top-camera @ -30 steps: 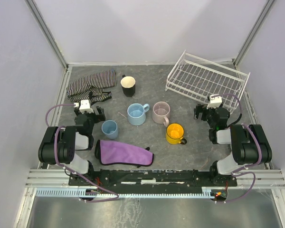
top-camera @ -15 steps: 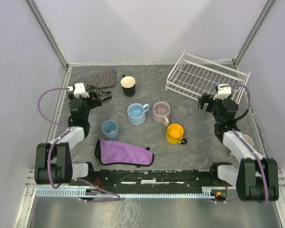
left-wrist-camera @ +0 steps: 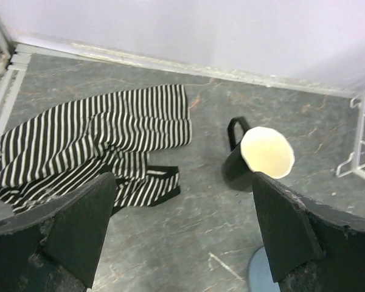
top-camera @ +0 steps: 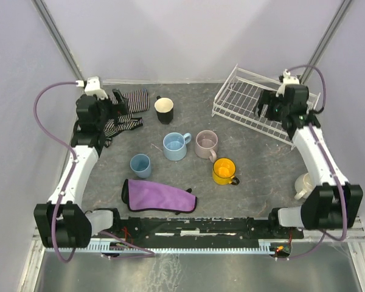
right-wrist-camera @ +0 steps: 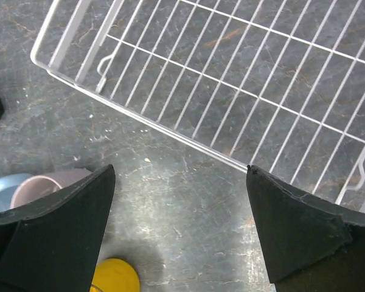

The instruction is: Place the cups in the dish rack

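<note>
The white wire dish rack (top-camera: pixel 238 102) stands empty at the back right. A black cup with cream inside (top-camera: pixel 164 109), a light blue mug (top-camera: pixel 175 146), a pale pink mug (top-camera: pixel 205 144), a yellow mug (top-camera: pixel 223 171) and a dusty-blue handleless cup (top-camera: pixel 140 165) stand on the table. A cream mug (top-camera: pixel 304 184) sits at the right edge, partly behind my right arm. My left gripper (top-camera: pixel 117 101) is open and empty over the striped cloth, left of the black cup (left-wrist-camera: pixel 258 158). My right gripper (top-camera: pixel 265 109) is open and empty above the rack's front rail (right-wrist-camera: pixel 146 117).
A striped cloth (top-camera: pixel 118 108) lies at the back left, also in the left wrist view (left-wrist-camera: pixel 91 137). A purple cloth (top-camera: pixel 158 196) lies near the front. Pink (right-wrist-camera: pixel 55 182) and yellow (right-wrist-camera: pixel 115 277) mugs show below my right gripper. Pale lavender walls enclose the table.
Both arms have risen and reached toward the back: the left to the striped cloth, the right to the rack. The cream mug at the right has come into view.
</note>
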